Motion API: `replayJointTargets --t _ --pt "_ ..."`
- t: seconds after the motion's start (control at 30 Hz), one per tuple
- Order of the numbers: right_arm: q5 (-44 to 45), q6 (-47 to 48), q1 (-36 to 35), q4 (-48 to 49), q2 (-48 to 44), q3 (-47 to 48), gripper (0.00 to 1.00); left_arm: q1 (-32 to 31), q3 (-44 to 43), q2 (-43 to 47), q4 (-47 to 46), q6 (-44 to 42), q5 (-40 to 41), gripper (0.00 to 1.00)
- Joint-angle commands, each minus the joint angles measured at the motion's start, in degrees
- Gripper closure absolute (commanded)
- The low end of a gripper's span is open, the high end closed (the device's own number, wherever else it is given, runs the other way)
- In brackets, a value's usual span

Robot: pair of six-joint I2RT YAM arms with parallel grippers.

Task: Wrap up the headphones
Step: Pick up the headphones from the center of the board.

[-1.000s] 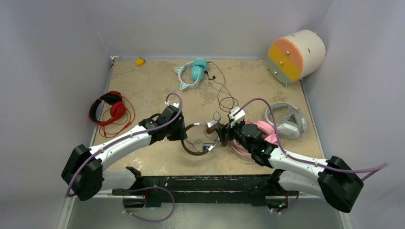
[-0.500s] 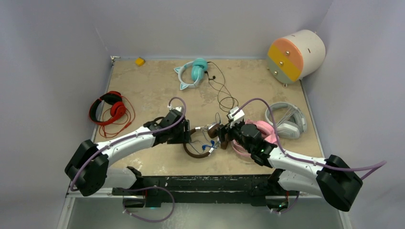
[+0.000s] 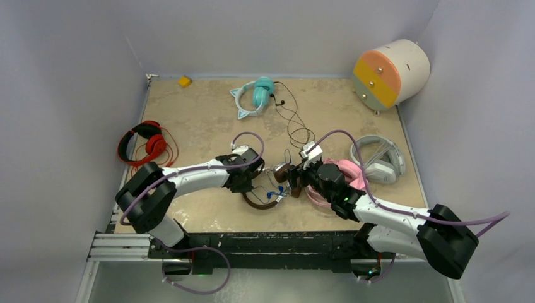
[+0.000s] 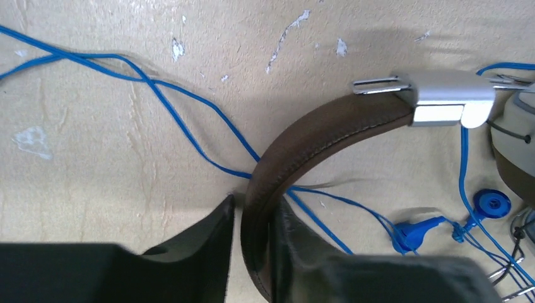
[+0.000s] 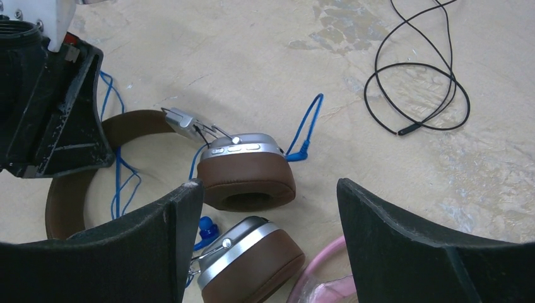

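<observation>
At mid-tabletop, between the two hands: brown headphones lie flat, with the blue cord loose and sprawled just beyond the left hand.

Step, as judged: steadying the band before winding; cord not yet wrapped.

Left hand narrow, a finger either side of the headband. A sliver of gap shows on one side, so a true pinch can't be confirmed.

Right hand wide, empty, hovering over the ear cups.

Next calls for a firm hold, then gathering the cord.
</observation>
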State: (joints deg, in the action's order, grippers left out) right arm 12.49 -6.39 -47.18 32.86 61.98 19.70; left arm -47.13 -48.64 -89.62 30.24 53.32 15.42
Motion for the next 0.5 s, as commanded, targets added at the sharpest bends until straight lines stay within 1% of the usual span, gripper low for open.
replayJointTargets --t 0.0,0.03,0.07,0.13,0.27,0.33,0.47 --pt "0.08 -0.09 -0.02 1.34 -0.10 1.47 0.20 -0.41 -1.26 -2.88 1.77 0.76 3.02 0.89" --pt "0.08 -0.09 -0.01 1.29 -0.10 1.46 0.20 -0.41 -1.85 -2.56 2.99 1.26 4.31 0.98" --pt "0.15 -0.11 -0.02 1.20 -0.25 1.47 0.20 -0.46 -2.10 -1.52 3.99 2.05 6.20 1.00" --pt "0.47 -0.08 -0.02 1.07 -1.13 1.25 0.20 0.00 -0.75 3.38 3.46 1.97 7.23 1.00" --pt "1.45 -0.09 -0.02 1.23 -4.43 -0.19 0.21 6.24 1.17 14.63 0.89 -2.83 0.68 1.00" --pt "2.33 -0.08 -0.02 1.25 -6.97 -1.15 0.21 8.82 -1.01 18.30 3.62 -4.90 0.37 1.00" --pt "5.21 -0.24 -0.01 0.10 -13.42 -3.23 0.21 11.69 -8.37 23.04 10.23 -9.08 -0.70 1.00"
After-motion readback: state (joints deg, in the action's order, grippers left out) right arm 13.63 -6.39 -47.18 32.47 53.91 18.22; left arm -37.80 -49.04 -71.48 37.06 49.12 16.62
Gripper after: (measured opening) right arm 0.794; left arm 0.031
